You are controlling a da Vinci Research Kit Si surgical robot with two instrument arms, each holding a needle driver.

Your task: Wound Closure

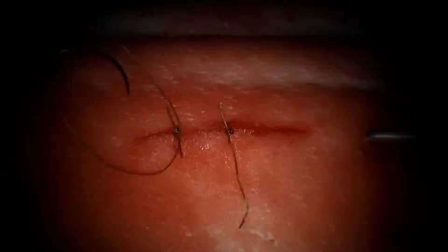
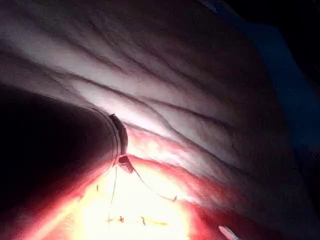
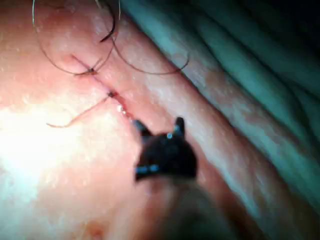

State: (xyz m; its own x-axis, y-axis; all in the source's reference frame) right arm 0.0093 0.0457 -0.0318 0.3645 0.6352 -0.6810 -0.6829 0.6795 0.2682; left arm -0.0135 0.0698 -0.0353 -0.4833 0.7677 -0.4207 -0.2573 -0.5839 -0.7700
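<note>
The tissue [image 1: 280,186] has a horizontal cut [image 1: 270,129] with two knotted stitches [image 1: 177,131] [image 1: 229,131] on its left half. The curved needle [image 1: 119,70] lies on the tissue at the far left, above the cut line, and no tool holds it. Thread [image 1: 140,171] runs in a wide loop from the left stitch. A cut tail [image 1: 238,177] trails down from the second stitch. My right tool [image 3: 159,126] hovers just right of the cut's end, jaws open and holding nothing; its tip [image 1: 389,136] sits at the right edge. The left tool's shaft [image 2: 75,150] hangs over the tissue's left side.
Red fluid wets the cut around the stitches [image 1: 205,140]. Pale folds of the tissue surround the cut. The right tool's tip [image 2: 227,232] is visible from the left side.
</note>
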